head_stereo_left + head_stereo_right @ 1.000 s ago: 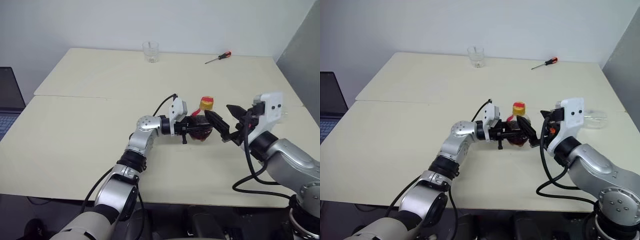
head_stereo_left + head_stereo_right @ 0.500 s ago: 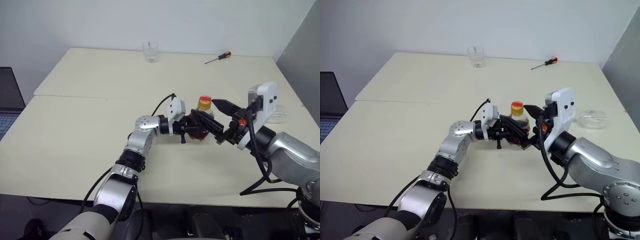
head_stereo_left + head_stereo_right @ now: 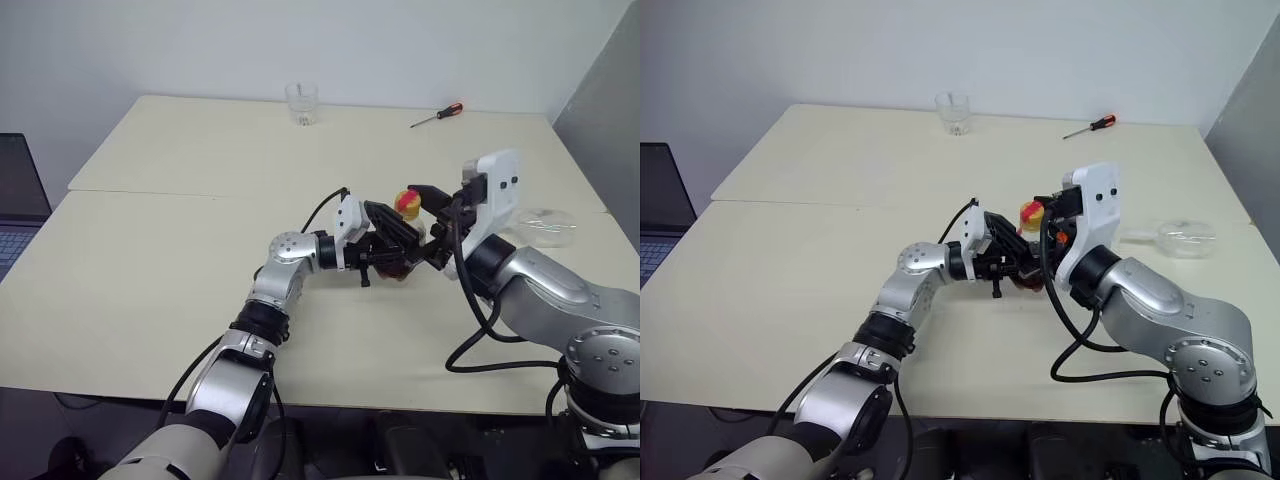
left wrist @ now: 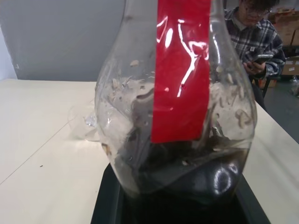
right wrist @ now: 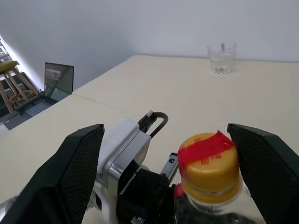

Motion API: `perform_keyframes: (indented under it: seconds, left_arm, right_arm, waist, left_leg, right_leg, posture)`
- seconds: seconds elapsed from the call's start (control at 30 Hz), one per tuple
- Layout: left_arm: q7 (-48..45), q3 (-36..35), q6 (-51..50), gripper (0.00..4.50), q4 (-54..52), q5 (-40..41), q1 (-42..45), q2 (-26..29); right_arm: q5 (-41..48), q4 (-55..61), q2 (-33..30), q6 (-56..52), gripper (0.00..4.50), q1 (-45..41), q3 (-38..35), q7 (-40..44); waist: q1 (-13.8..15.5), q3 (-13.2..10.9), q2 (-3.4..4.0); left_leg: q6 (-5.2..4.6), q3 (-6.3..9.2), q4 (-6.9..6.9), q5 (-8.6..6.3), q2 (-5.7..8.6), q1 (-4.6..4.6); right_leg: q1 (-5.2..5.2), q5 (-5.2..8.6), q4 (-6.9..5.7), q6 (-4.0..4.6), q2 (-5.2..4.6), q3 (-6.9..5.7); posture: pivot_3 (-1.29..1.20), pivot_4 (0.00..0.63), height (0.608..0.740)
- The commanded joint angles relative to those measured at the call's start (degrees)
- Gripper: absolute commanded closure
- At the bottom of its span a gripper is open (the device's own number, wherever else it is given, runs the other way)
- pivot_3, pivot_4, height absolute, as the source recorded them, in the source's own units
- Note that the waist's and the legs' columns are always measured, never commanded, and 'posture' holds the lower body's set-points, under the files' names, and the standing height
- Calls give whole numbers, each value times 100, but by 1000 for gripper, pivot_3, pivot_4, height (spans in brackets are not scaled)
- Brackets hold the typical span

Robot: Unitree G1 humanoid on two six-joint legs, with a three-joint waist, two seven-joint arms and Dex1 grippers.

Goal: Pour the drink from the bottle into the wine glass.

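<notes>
The bottle [image 4: 177,93], clear and round-bodied with a red label strip, is held up off the table near its middle with dark drink [image 4: 187,179] in its bottom. My left gripper [image 3: 386,263] is shut on its body from the left. The yellow-and-red cap [image 5: 210,161] sits between the two fingers of my right gripper [image 3: 392,198], which is open and reaches in from the right at cap height without touching it. The wine glass [image 3: 1181,238] lies on its side on the table to the right of my right arm.
A short clear tumbler [image 3: 301,103] stands at the far edge of the table, and a red-handled screwdriver [image 3: 436,115] lies at the back right. A laptop [image 3: 20,200] is off the table's left side. A seated person [image 4: 254,32] shows beyond the table.
My right gripper has moved left and a little up from beside the bottle, so that its open fingers now straddle the cap. The left gripper and the bottle have stayed put.
</notes>
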State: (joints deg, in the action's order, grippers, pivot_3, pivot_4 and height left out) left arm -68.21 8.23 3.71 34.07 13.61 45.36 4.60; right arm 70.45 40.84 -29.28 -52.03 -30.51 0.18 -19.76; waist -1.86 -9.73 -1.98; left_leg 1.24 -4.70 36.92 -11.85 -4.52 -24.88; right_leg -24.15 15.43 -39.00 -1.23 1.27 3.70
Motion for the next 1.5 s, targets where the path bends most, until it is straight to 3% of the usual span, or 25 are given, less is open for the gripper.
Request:
perform_keyframes:
  seconds: [0.03, 0.6, 0.7, 0.8, 0.93, 1.13, 1.37, 1.5]
  left_arm:
    - [-3, -7, 58, 3708, -232, 94, 129, -74]
    - [53, -23, 55, 3708, -294, 80, 86, -37]
    - [57, -26, 57, 3708, -311, 83, 84, -30]
    - [62, -31, 61, 3709, -312, 87, 90, -25]
    - [78, -34, 63, 3709, -329, 87, 82, -12]
    - [99, -40, 70, 3709, -343, 80, 71, 21]
    - [107, -17, 70, 3729, -343, 61, 56, 10]
    - [103, -13, 64, 3729, -340, 64, 60, 2]
  right_arm:
    - [-219, 0, 131, 94, 0, -202, 41, 85]
    - [-962, -288, 497, -38, 0, -228, 58, 475]
    - [-1088, -332, 526, -70, 887, -192, 52, 517]
    - [-1186, -357, 565, -85, 2059, -179, 33, 583]
    - [-1273, -372, 627, -67, 3177, -186, -33, 669]
    - [-1123, -340, 618, -9, 3175, -293, -231, 1012]
    - [-780, -497, -56, -57, 3175, -463, -456, 2669]
    - [-1107, -983, -464, 58, 3175, -530, -348, 3628]
  waist:
    - [0, 0, 0]
    - [1, 0, 0]
    - [1, 0, 0]
    - [0, 0, 1]
    - [0, 0, 0]
    - [1, 0, 1]
    - [4, 0, 1]
    - [-1, 0, 1]
  left_leg:
    - [0, 0, 0, 0, 0, 0]
    - [0, -1, -1, 0, -1, -1]
    - [0, -1, -1, 0, -1, 0]
    - [0, -2, -1, 0, -1, 0]
    - [0, -2, -1, 0, -1, 0]
    - [0, -2, -1, 0, -1, -1]
    - [0, -4, -1, 0, 1, 0]
    - [0, -4, -1, 0, 1, 1]
  right_leg:
    - [0, 0, 0, 0, 0, 0]
    - [-1, 0, 1, 0, 0, 0]
    - [-1, 0, 1, 0, 0, 0]
    - [-2, 0, 1, 0, 0, 0]
    - [-2, 0, 1, 0, 0, -1]
    - [-2, 0, 1, 0, 0, -2]
    - [-2, 0, 2, 0, 0, -7]
    - [-2, 0, 1, 0, 1, -7]
  posture:
    - [0, 150, 740]
    - [0, 150, 740]
    - [0, 150, 740]
    - [0, 150, 740]
    - [0, 150, 740]
    - [0, 150, 740]
    - [0, 150, 740]
    - [0, 150, 740]
